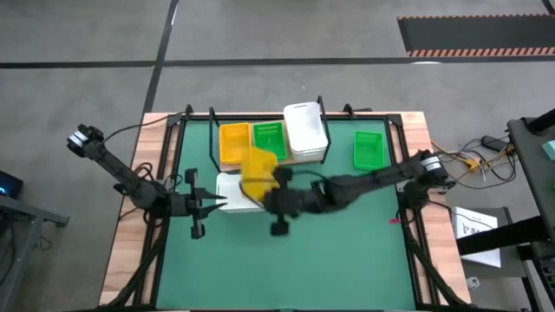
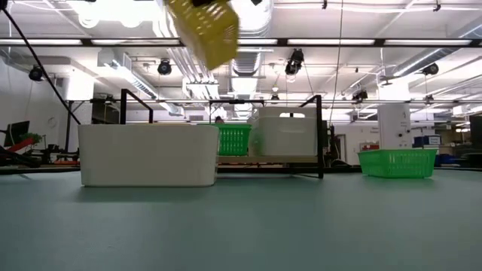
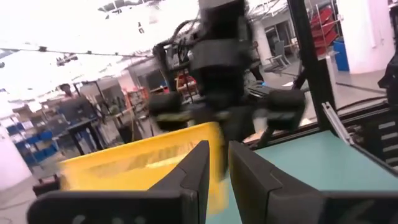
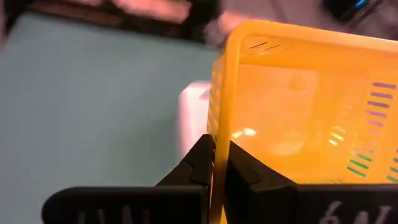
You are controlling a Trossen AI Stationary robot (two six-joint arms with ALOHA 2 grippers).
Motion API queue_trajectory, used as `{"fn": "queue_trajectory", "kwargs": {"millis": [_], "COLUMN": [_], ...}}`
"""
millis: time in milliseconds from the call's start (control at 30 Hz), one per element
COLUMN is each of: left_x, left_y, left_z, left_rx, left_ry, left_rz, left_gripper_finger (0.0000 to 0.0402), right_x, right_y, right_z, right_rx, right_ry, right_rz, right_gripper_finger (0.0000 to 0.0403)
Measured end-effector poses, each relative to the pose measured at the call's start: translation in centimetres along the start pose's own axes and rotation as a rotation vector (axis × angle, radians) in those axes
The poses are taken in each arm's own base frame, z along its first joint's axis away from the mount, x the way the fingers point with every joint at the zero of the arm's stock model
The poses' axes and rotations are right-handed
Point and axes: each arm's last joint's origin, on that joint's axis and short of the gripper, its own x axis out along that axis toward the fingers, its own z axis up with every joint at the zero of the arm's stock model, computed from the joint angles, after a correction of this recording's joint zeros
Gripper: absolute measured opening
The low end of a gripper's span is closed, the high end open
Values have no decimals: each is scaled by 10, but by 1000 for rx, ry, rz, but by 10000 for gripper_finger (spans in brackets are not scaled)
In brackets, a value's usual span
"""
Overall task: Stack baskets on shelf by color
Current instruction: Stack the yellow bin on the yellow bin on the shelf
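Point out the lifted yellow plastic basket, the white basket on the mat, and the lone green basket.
Lifted yellow plastic basket (image 1: pixel 257 169), high view, on its tilted wall.
White basket on the mat (image 2: pixel 147 154), low view, on its near side wall.
Lone green basket (image 1: pixel 368 150), high view, on its floor.

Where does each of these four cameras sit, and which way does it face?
High: overhead, looking down; both arms, green mat.
Low: at tabletop height, facing the room; no arm visible.
Left wrist: looks past left gripper toward the right arm.
Right wrist: right gripper pinching a wall.
Shared: all four show the lifted yellow basket.
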Motion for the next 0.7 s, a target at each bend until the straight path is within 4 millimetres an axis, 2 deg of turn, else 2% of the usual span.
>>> {"fn": "queue_trajectory", "kwargs": {"millis": [200,367,567,700], "left_x": [-2,-4,-9,-11], "left_y": [3,6,14,17], "left_z": [2,5,10,12], "left_rx": [56,78,60,21], "left_ry": [-13,-27,-46,-48], "left_rz": [7,14,46,75], "left_gripper_finger": [44,44,44,44], "right_x": [49,88,123,137], "right_y": [-53,-87,-113,-123], "right_z": [2,-12,-30,-37], "right_rx": [58,79,78,78], "right_ry": [-145,-107,-62,-48], "right_rz": [-139,-192,-157,-156], "right_gripper_finger": [8,8,8,9]}}
